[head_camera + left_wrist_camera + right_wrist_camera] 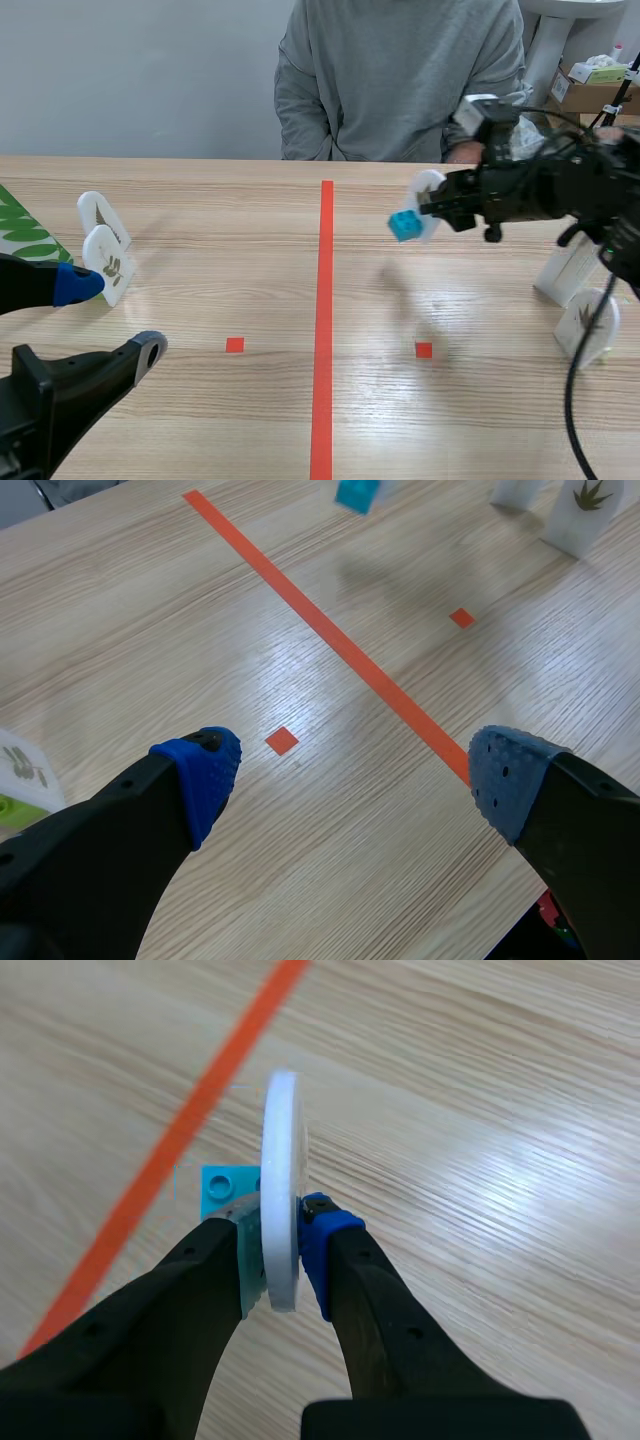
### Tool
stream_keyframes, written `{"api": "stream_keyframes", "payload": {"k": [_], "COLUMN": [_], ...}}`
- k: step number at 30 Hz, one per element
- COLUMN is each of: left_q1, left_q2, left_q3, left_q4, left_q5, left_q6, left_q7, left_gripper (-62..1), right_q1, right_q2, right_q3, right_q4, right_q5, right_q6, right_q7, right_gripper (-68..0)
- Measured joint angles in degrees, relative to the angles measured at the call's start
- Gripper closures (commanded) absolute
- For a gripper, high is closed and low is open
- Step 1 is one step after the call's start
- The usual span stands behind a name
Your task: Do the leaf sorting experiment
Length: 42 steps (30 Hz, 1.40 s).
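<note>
One white disc in right claw

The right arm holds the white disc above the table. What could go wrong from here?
1. The right gripper pinches the white disc only near its edge, with the cyan block hanging to one side; it may twist or slip and fall onto the table.
2. The arm's black cable hangs across a white leaf piece standing at the right; moving may knock it over.

Left arm and right arm matte black; left gripper has 2 thick fingers tipped with blue dotted pads; right arm carries loose black cables and a white-grey box.
</note>
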Motion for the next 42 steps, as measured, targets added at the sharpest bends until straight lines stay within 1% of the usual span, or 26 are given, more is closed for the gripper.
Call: {"api": "stream_keyframes", "payload": {"k": [3, 6, 8, 12, 14, 18, 19, 20, 23, 25, 31, 38, 42], "left_q1": [0.02, 0.0, 0.0, 0.0, 0.0, 0.0, 0.0, 0.0, 0.0, 0.0, 0.0, 0.0, 0.0], "left_q2": [0.0, 0.0, 0.0, 0.0, 0.0, 0.0, 0.0, 0.0, 0.0, 0.0, 0.0, 0.0, 0.0], "left_q3": [0.0, 0.0, 0.0, 0.0, 0.0, 0.0, 0.0, 0.0, 0.0, 0.0, 0.0, 0.0, 0.0], "left_q4": [0.0, 0.0, 0.0, 0.0, 0.0, 0.0, 0.0, 0.0, 0.0, 0.0, 0.0, 0.0, 0.0], "left_q5": [0.0, -0.02, -0.02, -0.02, -0.02, -0.02, -0.02, -0.02, -0.02, -0.02, -0.02, -0.02, -0.02], "left_q6": [0.0, 0.0, 0.0, 0.0, 0.0, 0.0, 0.0, 0.0, 0.0, 0.0, 0.0, 0.0, 0.0], "left_q7": [0.0, 0.0, 0.0, 0.0, 0.0, 0.0, 0.0, 0.0, 0.0, 0.0, 0.02, 0.0, 0.0], "left_gripper": [-49.3, -49.3, -49.3, -49.3, -49.3, -49.3, -49.3, -49.3, -49.3, -49.3, -49.3, -49.3, -49.3], "right_q1": [-3.78, -7.61, -9.6, -11.28, -11.37, -11.37, -11.37, -11.39, -11.54, -12.07, -13.38, -13.38, -13.38], "right_q2": [3.23, 5.88, 6.78, 7.08, 7.02, 6.99, 6.91, 6.86, 6.75, 6.78, 6.75, 6.75, 6.75], "right_q3": [4.66, 7.78, 9.22, 10.62, 10.62, 10.58, 10.58, 10.58, 10.58, 10.58, 10.58, 10.58, 10.58], "right_q4": [1.4, 2.14, 2.45, 2.45, 2.45, 2.45, 2.45, 2.45, 2.45, 2.45, 2.45, 2.45, 2.45], "right_q5": [-0.09, 0.44, 0.81, 1.73, 1.81, 1.81, 1.81, 1.81, 1.81, 1.66, 1.64, 1.62, 1.62], "right_q6": [-1.73, -1.79, -1.77, -1.9, -2.93, -3.21, -3.63, -4.39, -6.8, -7.34, -7.41, -7.41, -7.39], "right_q7": [0.02, 0.02, 0.2, 0.7, 1.18, 1.75, 1.75, 1.75, 2.03, 2.43, 2.67, 3.04, 3.06], "right_gripper": [-3.2, -3.0, -2.2, -2.2, -2.2, -2.2, -2.3, -3.4, -11.6, -15.9, -21.3, -36.9, -41.3]}}
